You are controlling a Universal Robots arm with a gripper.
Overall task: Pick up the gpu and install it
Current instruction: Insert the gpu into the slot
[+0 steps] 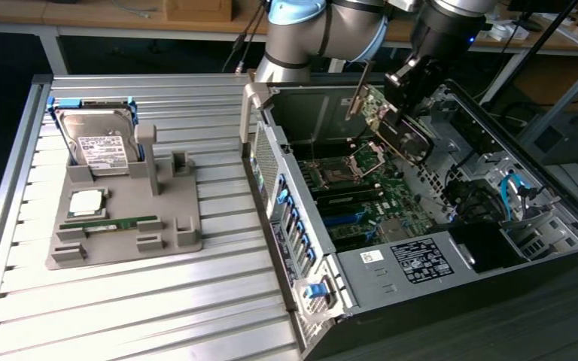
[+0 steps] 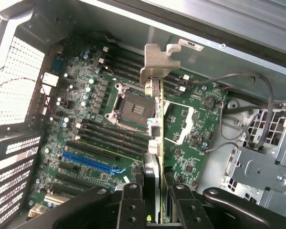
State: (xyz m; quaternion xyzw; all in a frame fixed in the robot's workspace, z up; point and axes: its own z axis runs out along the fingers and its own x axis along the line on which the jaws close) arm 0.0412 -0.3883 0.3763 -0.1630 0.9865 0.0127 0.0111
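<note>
Ribbed metal slats form the table (image 1: 118, 301), with wooden workbenches (image 1: 98, 15) along the far side of the room. On the exterior view's left a grey moulded tray (image 1: 184, 241) carries a hard drive (image 1: 103, 147), a square processor chip (image 1: 86, 201) and a green memory stick (image 1: 108, 223). On the exterior view's right an open computer case (image 1: 299, 248) lies on its side, its motherboard (image 2: 190, 124) facing up.

The graphics card (image 2: 156, 129) is off the tray and in the air over the far end of the open case, hanging edge-down above the motherboard. The gripper (image 2: 157, 193) has its jaws closed on the card, one finger against each flat face. The silver end bracket (image 2: 159, 59) sticks out at the end away from the fingers.

I judge the card to be light, thin and stiff, but easy to damage. The board has small soldered parts, and the contact edge would suffer from knocks or sideways force. Holding it across the flat faces near one end, as here, looks sound, though a long card held that way could pivot if its edge catches. The bracket is the sturdiest part.

Room inside the case is tight. The processor socket (image 2: 133, 102), a blue slot (image 2: 88, 161) and rows of dark slots lie below. Loose cables (image 2: 238, 114) run near the drive cage beside the board.
</note>
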